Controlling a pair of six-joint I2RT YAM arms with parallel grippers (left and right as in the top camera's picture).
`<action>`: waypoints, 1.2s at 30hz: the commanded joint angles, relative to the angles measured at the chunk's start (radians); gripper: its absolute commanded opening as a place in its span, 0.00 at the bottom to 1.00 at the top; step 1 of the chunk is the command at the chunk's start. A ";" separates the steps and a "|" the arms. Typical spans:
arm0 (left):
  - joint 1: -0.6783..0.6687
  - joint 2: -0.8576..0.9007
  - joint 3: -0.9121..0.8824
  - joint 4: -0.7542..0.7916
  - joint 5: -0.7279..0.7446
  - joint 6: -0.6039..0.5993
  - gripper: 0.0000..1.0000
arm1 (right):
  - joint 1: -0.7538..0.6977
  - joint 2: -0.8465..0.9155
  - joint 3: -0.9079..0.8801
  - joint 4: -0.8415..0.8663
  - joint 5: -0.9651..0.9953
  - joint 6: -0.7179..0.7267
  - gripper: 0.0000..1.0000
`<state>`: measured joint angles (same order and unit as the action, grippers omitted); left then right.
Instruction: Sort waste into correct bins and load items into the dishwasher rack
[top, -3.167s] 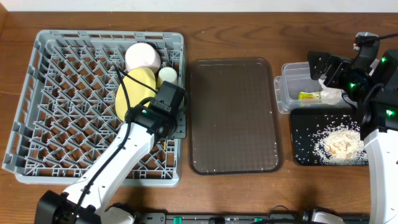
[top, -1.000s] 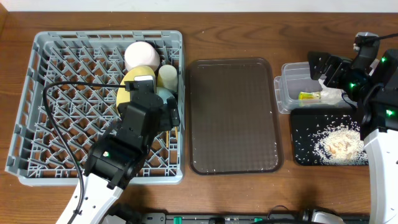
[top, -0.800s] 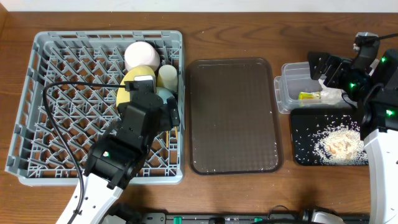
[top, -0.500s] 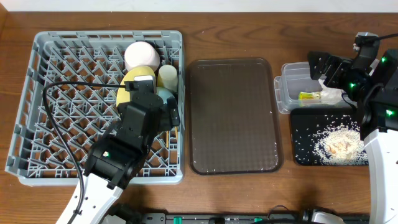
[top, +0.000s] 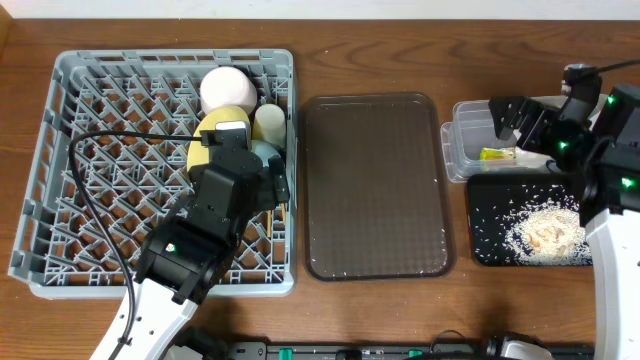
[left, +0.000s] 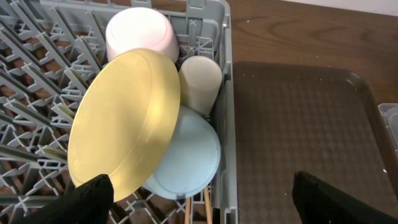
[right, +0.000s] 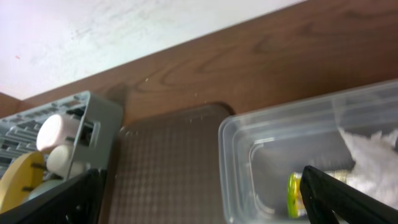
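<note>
In the grey dishwasher rack (top: 100, 170), near its right wall, stand a yellow plate (left: 124, 124), a light-blue bowl (left: 189, 158), a white cup (left: 140, 34) and a cream cup (left: 200, 78). Chopsticks (left: 198, 208) lie just below the bowl. My left gripper (left: 208, 202) hovers open above them, empty. The clear tub (top: 470, 140) holds the green-and-yellow wrapper (top: 497, 154) and the white napkin (right: 373, 152). Rice (top: 545, 230) lies in the black tray (top: 490, 200). My right gripper (right: 202, 205) hangs open over the tub's left part, holding nothing.
The brown serving tray (top: 375, 185) lies between the rack and the bins, with a few whitish specks at its near edge. The left arm (top: 180, 250) crosses the rack's near edge. Bare wooden table runs along the far edge.
Since three seconds ago the left arm has risen over the rack. In the last half second the right gripper has edged slightly left over the tub.
</note>
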<state>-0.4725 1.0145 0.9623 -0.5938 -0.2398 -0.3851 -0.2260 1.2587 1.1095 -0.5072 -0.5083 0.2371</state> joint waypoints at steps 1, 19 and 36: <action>0.003 0.004 0.021 0.000 -0.016 0.009 0.93 | 0.001 -0.089 -0.002 -0.038 -0.012 -0.010 0.99; 0.003 0.004 0.021 0.000 -0.016 0.009 0.93 | 0.302 -0.574 -0.002 -0.171 -0.013 -0.010 0.98; 0.003 0.004 0.021 0.000 -0.016 0.010 0.93 | 0.305 -0.901 -0.004 -0.278 -0.012 -0.010 0.99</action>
<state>-0.4725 1.0145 0.9623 -0.5941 -0.2394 -0.3851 0.0669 0.3897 1.1088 -0.7692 -0.5201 0.2333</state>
